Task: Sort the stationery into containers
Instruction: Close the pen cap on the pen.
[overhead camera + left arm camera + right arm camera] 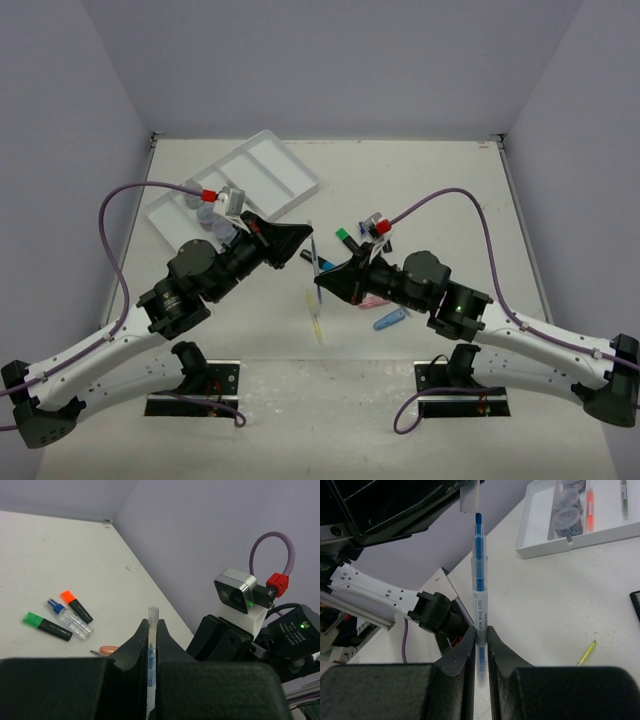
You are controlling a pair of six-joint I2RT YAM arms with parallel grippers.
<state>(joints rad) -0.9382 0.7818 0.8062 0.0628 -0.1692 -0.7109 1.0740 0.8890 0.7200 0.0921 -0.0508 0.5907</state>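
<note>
My right gripper [480,630] is shut on the barrel of a clear pen with a blue core [479,587], held upright with its blue tip bare. My left gripper [153,622] is shut on the pen's clear cap [153,612], which shows as a white piece [470,496] just above and left of that tip, apart from it. Seen from above, both grippers [300,233] [322,283] meet over mid-table around the pen [315,256]. The white compartment tray [262,165] lies at the back left, with clear round jars [206,214] inside.
On the table lie a green-capped highlighter [47,626], an orange-capped highlighter [76,606], a blue-capped bottle [70,618], a thin yellow pen [316,325], a pink piece [372,302] and a blue piece [390,319]. The tray [540,547] also holds an orange item [590,505].
</note>
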